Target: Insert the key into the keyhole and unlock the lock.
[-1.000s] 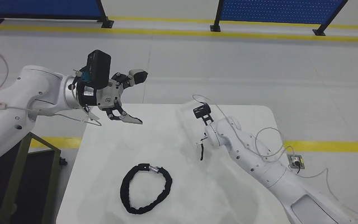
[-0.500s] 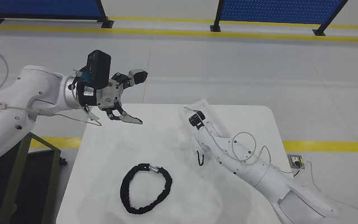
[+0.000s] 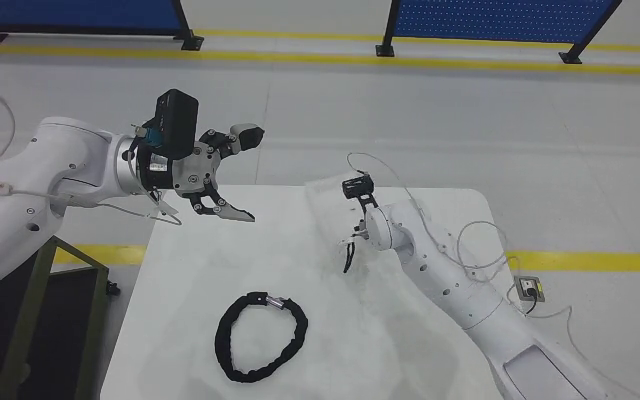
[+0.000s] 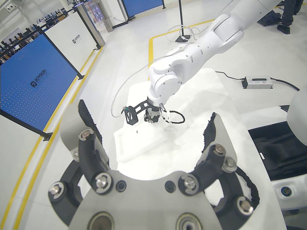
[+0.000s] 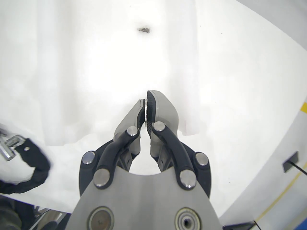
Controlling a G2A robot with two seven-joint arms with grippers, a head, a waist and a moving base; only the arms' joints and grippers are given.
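Right wrist view shows right tool pinched shut on the thin key, likely for aiming at the chain lock lying apart on worktop; left tool gapes wide, empty, probably ready to steady it.

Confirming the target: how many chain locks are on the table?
1. The black chain lock lies looped shut on the white table, in its near-left part; none looks hidden.

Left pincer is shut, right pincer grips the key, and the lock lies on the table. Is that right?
Not quite. The left pincer is open, its fingers spread wide in the top view. The rest holds: the right pincer is shut on the key, and the lock lies on the table.
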